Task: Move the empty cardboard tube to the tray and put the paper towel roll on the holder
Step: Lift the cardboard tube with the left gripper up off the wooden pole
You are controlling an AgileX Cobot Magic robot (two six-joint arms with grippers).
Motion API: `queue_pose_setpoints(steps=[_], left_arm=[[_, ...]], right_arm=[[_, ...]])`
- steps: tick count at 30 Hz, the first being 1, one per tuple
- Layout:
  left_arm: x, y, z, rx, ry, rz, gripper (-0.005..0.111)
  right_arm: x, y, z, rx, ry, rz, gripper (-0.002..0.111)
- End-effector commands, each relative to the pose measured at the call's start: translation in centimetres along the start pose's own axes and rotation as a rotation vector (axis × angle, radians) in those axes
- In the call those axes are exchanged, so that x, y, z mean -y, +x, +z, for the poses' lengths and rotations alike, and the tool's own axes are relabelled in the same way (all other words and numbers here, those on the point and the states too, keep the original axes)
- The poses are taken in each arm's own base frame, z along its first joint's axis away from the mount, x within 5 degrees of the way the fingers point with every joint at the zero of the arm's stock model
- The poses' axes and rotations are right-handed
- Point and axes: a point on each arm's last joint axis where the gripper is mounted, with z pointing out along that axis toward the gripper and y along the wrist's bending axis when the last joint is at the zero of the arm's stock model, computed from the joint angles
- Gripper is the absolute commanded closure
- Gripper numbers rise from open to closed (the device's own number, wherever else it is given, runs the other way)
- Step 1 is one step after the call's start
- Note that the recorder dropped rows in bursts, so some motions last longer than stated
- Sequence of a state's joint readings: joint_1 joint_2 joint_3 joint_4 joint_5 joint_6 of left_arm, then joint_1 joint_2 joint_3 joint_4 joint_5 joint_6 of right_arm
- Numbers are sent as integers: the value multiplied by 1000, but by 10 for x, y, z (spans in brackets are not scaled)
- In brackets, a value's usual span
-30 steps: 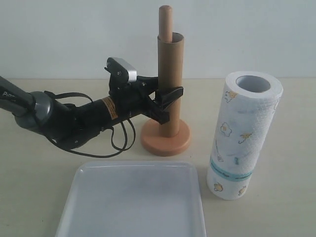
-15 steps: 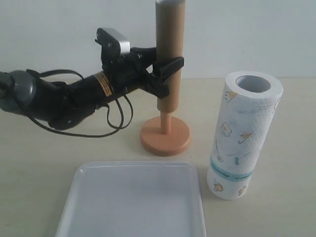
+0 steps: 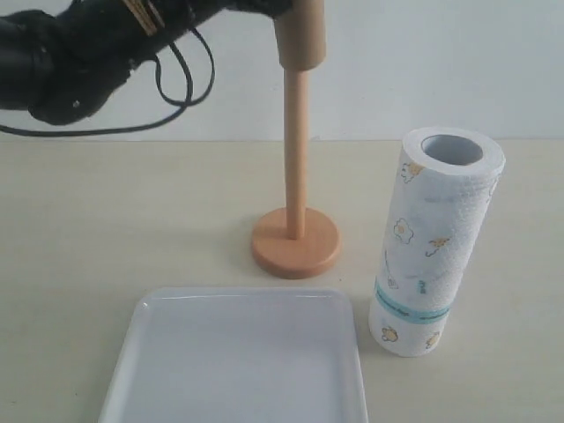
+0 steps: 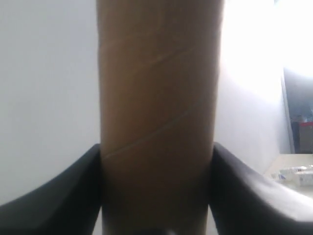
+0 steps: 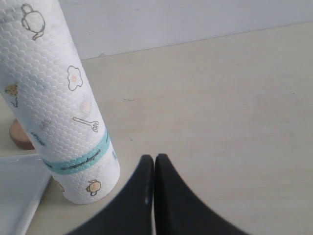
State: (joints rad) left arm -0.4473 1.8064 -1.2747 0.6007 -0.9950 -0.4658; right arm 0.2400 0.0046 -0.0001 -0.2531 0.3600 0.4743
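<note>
Open tabletop (image 3: 115, 211) lay left of the holder (image 3: 296, 176) and to the right of the upright paper towel roll (image 3: 436, 238). Obstacles: the holder's rod, its top sleeved by the cardboard tube (image 3: 299, 35); the left arm (image 3: 79, 53) overhead at left; the tray (image 3: 233, 361) in front. Only a narrow gap separated holder base and roll.

A robot test bench in a lab-like room: a smooth pale worktop (image 3: 106, 211) against a plain white wall (image 3: 441, 62), with a black cabled robot arm (image 3: 62, 53) over it
</note>
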Motion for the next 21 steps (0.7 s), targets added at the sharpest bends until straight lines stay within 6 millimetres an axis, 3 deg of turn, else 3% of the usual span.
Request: queue_pose_setpoints(steps=[1, 5, 9, 17, 18, 21], left_arm=[[3, -43, 7, 71, 20, 4, 103], [6, -75, 6, 119, 14, 36, 103], [10, -100, 0, 12, -27, 127, 103], [28, -160, -45, -387, -98, 308, 103], [32, -166, -49, -370, -102, 232, 103], [42, -176, -62, -356, -83, 266, 103]], right_arm=[[0, -1, 0, 8, -4, -5, 108], [0, -1, 0, 8, -4, -5, 108], [0, -1, 0, 8, -4, -5, 108], [0, -1, 0, 8, -4, -5, 108], [0, -1, 0, 8, -4, -5, 108], [0, -1, 0, 8, -4, -5, 108]])
